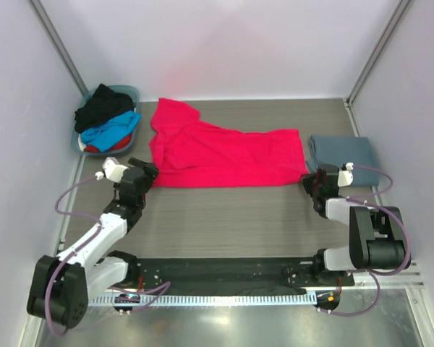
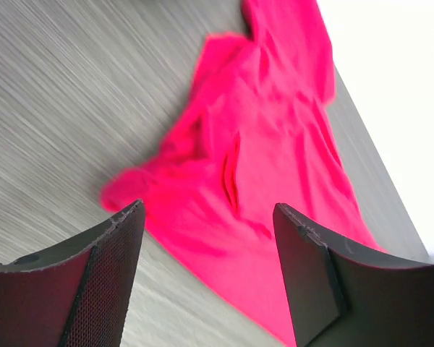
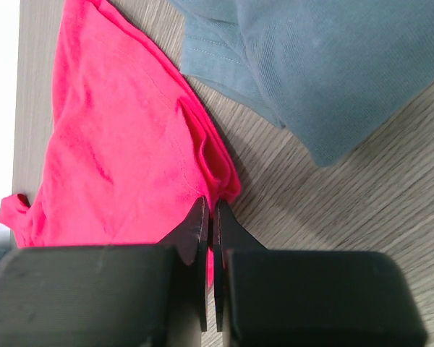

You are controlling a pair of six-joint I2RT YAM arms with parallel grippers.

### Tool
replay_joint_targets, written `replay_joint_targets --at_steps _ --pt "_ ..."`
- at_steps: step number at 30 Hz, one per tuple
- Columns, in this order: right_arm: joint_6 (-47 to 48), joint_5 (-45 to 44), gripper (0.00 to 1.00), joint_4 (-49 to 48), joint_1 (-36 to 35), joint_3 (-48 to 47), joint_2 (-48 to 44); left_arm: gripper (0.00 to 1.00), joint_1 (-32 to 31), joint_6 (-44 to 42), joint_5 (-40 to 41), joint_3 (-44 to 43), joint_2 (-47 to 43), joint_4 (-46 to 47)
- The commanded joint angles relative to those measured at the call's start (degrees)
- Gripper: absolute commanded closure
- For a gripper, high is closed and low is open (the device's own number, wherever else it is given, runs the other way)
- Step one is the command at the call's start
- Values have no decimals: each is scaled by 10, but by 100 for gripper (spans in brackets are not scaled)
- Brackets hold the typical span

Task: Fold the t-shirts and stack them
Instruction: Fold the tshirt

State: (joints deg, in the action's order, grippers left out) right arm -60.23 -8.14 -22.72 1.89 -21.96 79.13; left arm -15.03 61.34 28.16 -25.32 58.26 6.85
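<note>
Grey table: left gripper gapes empty over red-pink t-shirt; right gripper clamps, seemingly, its right corner. One-sided pull risks bunching.

Red-pink t-shirt blurred — cut off top and bottom, grey-blue t-shirt cropped
</note>
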Motion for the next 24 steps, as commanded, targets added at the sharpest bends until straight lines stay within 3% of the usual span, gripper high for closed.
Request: replay_joint_targets --at_steps 1,7,11,24 --pt "2 3 99 -24 1 -10 1 27 -13 11 -44 16 13 24" --pt "1 8 99 -26 1 -12 6 32 -14 55 -70 31 84 79" --pt "1 8 99 -29 1 -12 7 38 -22 97 -66 75 119 193" --pt "-2 19 99 -32 1 -13 16 46 -41 73 -9 57 234 282"
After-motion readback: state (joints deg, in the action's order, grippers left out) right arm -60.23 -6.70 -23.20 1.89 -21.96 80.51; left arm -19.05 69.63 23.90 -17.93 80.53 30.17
